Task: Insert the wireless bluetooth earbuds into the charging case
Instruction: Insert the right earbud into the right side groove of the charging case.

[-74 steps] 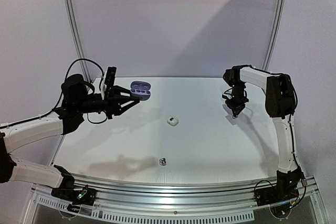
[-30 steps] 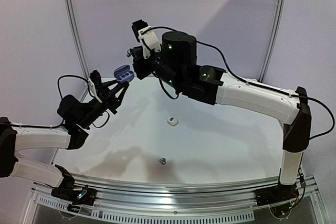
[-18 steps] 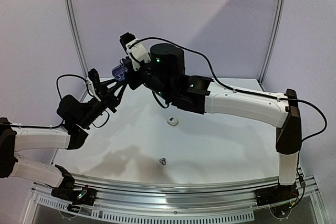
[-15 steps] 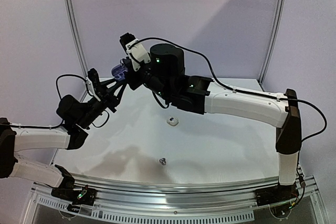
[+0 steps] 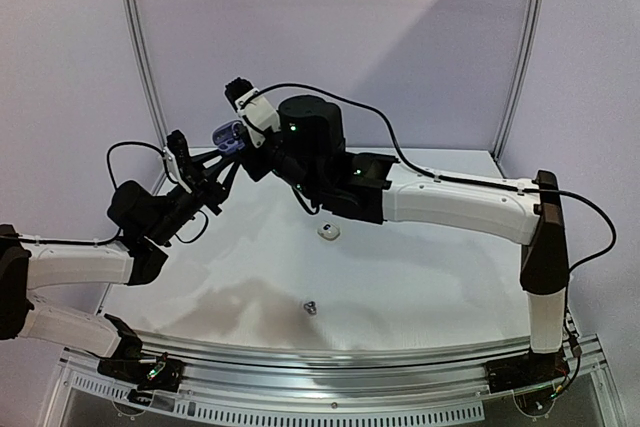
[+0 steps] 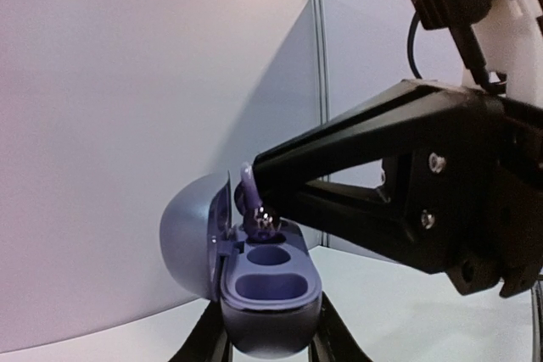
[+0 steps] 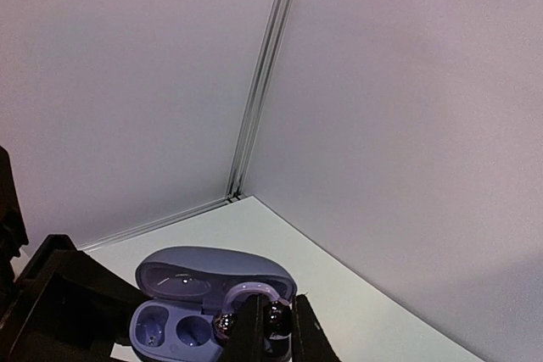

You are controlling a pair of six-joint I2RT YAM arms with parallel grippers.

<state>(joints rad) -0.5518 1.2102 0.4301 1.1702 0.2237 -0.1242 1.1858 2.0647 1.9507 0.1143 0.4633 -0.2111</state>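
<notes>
Insertion step, upper left of the overhead view: left gripper (image 5: 218,162) clamps the open charging case (image 6: 270,286) aloft. Right gripper (image 7: 270,328) pinches a dark earbud (image 6: 261,222) just above the wells. From here, I would centre it over one cavity, lower squarely, and release only once seated.

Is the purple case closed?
No, the case is open: its lid stands up behind it, and the two pockets inside show.
</notes>
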